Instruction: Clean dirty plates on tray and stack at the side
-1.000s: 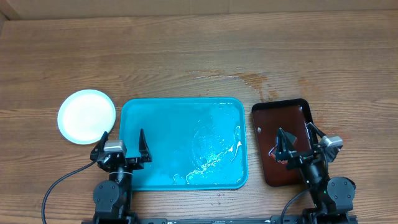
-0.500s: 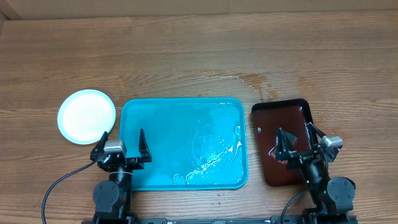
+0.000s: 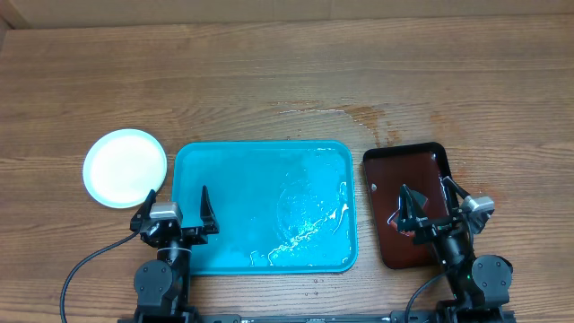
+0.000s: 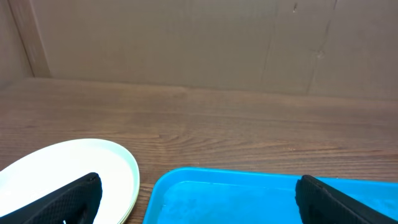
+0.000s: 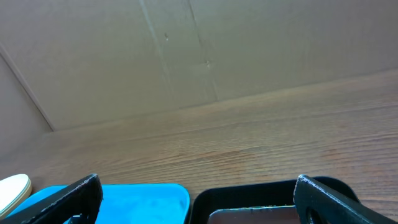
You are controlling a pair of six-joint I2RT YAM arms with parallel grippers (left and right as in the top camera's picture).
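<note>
The plates [image 3: 125, 167] sit stacked on the wood left of the tray, pale blue-white on top; in the left wrist view the stack [image 4: 68, 174] shows a yellow-green rim beneath. The turquoise tray [image 3: 233, 170] lies at centre, wet and streaked, with no plate on it; it also shows in the left wrist view [image 4: 261, 193] and the right wrist view [image 5: 143, 199]. My left gripper [image 3: 176, 206] is open and empty over the tray's front left corner. My right gripper [image 3: 429, 205] is open and empty over the dark tray.
A dark reddish-brown tray [image 3: 408, 202] with a black rim lies right of the turquoise tray, seen also in the right wrist view [image 5: 261, 202]. A wet patch [image 3: 359, 117] marks the wood behind it. A cardboard wall [image 4: 199, 43] stands at the table's far edge.
</note>
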